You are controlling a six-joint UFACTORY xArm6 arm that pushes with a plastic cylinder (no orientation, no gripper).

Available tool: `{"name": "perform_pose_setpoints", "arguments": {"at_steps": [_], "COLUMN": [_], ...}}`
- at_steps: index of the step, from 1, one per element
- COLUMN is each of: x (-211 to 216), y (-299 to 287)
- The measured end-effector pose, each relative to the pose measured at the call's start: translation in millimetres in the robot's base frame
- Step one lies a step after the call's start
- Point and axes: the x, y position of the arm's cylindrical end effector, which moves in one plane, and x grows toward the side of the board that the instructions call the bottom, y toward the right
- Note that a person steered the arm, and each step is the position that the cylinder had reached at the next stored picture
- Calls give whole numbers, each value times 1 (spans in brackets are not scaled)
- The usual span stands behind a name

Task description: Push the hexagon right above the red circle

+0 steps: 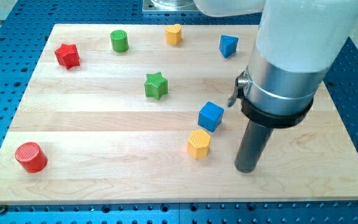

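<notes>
The yellow hexagon block (199, 144) lies low in the middle of the wooden board (104, 124). The red circle block (31, 157) stands near the board's bottom left corner, far to the left of the hexagon. My tip (247, 169) is moving over the board a short way to the right of the yellow hexagon and slightly lower, not touching it. A blue cube (211, 116) sits just above and to the right of the hexagon, close to it.
A green star (156, 85) lies at mid board. A red star (68, 55), a green cylinder (119, 41), a second yellow block (174, 34) and a blue block (228, 45) line the top. The arm's white body (303, 37) covers the top right.
</notes>
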Motion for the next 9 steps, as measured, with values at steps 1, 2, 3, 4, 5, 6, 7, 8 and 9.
{"name": "perform_pose_setpoints", "arguments": {"at_steps": [1,2,3,4,5,6,7,8,9], "x": [-4,-3,-24,-27,-12,-31,-68,-86,-86], "y": [-33,-52,-17,-53,-105,-122,-133,-189,-266]}}
